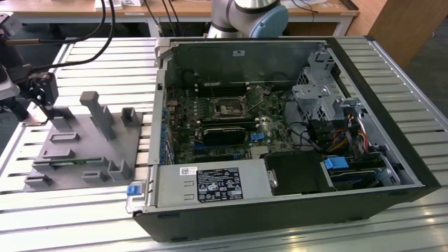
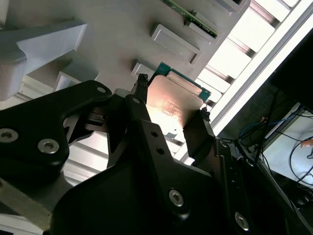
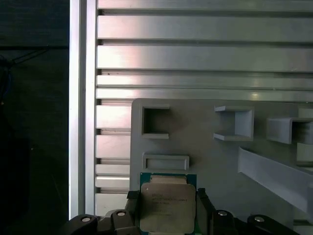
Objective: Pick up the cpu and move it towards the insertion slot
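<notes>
Could not make out the cpu in the exterior view, too small under the end effector hanging above the grey fixture plate by the bench edge at the exterior view's left. Lost most of the arm past that picture's border. Caught the cpu clearly in both wrist views, though cropped along one edge in the first wrist view and flanked on two sides by black fingers. Held fast by the end effector, clamped onto the chip with one finger against each of two opposite edges, silver top and green rim showing. Raised clear of the plate, not resting on it. Sat centred between the fingertips, over the plate's margin nearest the bench edge, just beside a small rectangular frame. Found the insertion slot well apart, dim, inside the open computer case mid-bench.
</notes>
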Controlling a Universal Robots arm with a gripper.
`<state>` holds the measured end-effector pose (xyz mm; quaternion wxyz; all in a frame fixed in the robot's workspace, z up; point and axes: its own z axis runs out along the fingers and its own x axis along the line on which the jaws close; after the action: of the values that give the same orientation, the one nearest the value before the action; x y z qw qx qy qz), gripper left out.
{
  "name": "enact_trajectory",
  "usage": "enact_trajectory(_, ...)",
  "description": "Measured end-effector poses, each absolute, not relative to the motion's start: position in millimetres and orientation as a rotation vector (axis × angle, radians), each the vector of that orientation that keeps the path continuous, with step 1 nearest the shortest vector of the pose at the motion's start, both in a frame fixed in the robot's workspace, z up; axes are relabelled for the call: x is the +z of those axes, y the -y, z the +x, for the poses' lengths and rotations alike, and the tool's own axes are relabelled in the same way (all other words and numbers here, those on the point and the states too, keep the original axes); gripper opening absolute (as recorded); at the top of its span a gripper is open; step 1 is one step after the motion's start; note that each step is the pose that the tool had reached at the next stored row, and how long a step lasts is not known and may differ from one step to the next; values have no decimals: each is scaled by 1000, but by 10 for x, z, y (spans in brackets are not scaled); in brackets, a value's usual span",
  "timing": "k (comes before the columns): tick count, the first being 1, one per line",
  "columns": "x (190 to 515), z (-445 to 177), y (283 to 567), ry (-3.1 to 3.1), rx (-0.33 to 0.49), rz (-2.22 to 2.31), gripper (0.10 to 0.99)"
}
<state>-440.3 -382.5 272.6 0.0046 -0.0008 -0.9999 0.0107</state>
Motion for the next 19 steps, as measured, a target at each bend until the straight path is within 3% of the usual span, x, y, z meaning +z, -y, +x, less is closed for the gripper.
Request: enact_trajectory(19,2823,-4403,3793,3132,51,-3,541)
